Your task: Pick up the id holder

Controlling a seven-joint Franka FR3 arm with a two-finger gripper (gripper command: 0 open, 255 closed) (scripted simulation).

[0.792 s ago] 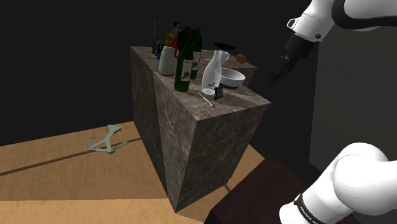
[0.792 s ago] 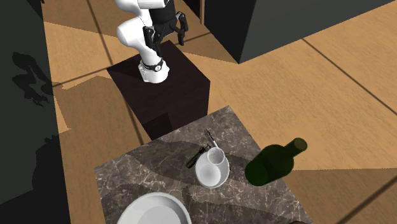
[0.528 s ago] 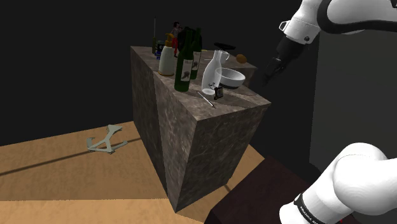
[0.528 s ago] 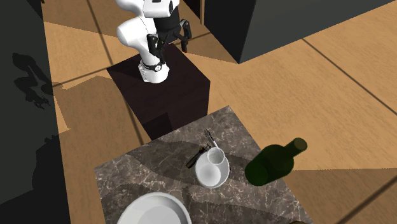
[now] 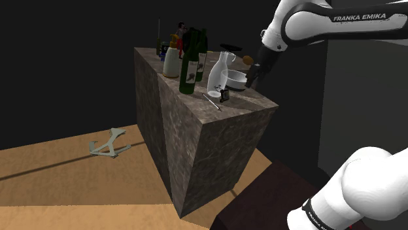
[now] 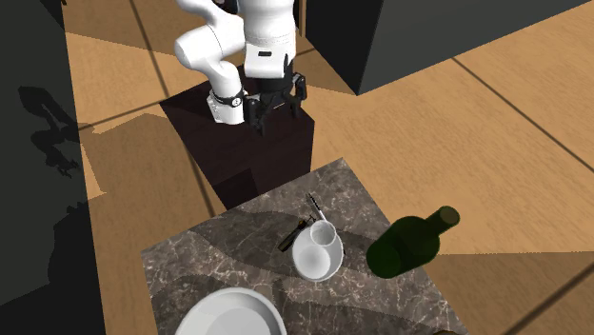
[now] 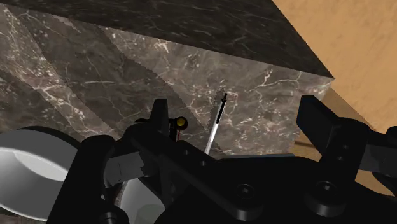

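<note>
The claw, fingers spread wide and empty, hangs near the marble worktop, where a small dark id holder sits beside a white jug.

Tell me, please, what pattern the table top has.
The table top is dark brownish-grey marble with thin pale veins, best seen in the wrist view.
</note>
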